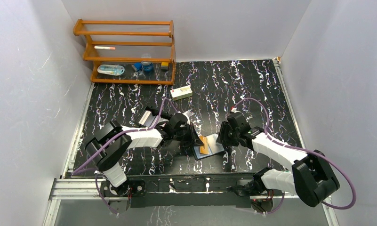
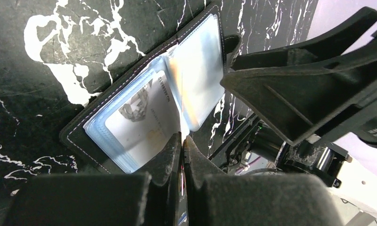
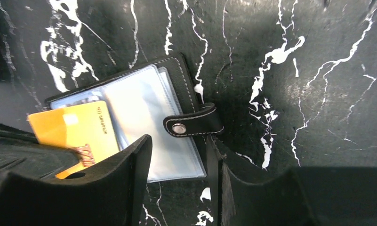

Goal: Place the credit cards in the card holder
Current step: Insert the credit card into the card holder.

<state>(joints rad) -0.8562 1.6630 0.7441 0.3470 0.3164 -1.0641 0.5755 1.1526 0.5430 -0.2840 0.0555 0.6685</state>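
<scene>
The card holder [image 1: 217, 142] lies open on the black marble table, its blue-grey sleeves up. It also shows in the left wrist view [image 2: 203, 66] and the right wrist view [image 3: 148, 101], where its snap tab [image 3: 193, 125] lies folded over the right edge. My left gripper [image 1: 195, 138] [image 2: 182, 139] is shut on an orange credit card [image 1: 204, 144] [image 3: 71, 129]. The card stands edge-on [image 2: 181, 94] at the holder's fold. A pale card [image 2: 141, 117] sits in the left sleeve. My right gripper [image 1: 223, 136] [image 3: 177, 165] is open over the holder's right edge. No stack of cards is in view.
A cream carton [image 1: 181, 92] lies behind the arms. A wooden rack [image 1: 125, 52] with small items stands at the back left. A dark box [image 1: 148, 115] lies partly under the left arm. Grey walls close in on three sides.
</scene>
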